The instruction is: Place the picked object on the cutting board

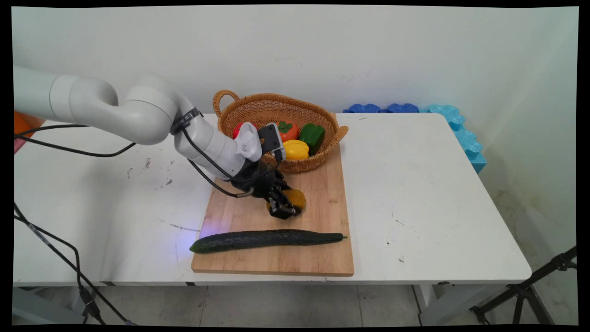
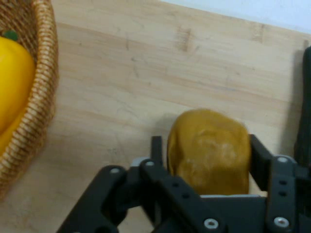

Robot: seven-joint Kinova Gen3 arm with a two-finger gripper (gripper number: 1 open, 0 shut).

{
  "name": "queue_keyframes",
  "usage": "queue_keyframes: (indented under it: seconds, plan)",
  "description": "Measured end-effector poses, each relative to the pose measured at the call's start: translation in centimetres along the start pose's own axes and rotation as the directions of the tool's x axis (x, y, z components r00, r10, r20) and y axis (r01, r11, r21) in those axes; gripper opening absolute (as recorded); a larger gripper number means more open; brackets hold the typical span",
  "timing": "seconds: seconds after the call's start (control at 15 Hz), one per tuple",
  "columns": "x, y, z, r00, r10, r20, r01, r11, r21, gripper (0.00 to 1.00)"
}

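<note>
A yellow-brown potato [image 1: 298, 198] [image 2: 209, 150] lies on the wooden cutting board [image 1: 322, 184] [image 2: 121, 97], just in front of the basket. My gripper [image 1: 285, 210] [image 2: 206, 144] is low over the board and shut on the potato, one finger pressed against each side of it. A long dark green cucumber [image 1: 267, 240] lies across the board's near part, close below the gripper; its dark edge shows at the right border of the hand view [image 2: 306, 121].
A wicker basket [image 1: 272, 97] [image 2: 41, 97] stands at the board's far end, holding a yellow pepper [image 1: 296, 149] [image 2: 12, 82], a green pepper [image 1: 312, 134], an orange-red fruit [image 1: 288, 130] and something red [image 1: 237, 129]. Blue foam mats [image 1: 456, 124] line the back right corner.
</note>
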Motion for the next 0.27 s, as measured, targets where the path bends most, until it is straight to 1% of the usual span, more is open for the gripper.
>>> queue_keyframes:
  seconds: [0.07, 0.27]
  plan:
    - [0.02, 0.0, 0.02, 1.0, 0.002, -0.004, -0.002, 1.0, 0.002, 1.0]
    - [0.35, 0.04, -0.3, 1.0, 0.002, -0.02, -0.002, 1.0, -0.001, 1.0]
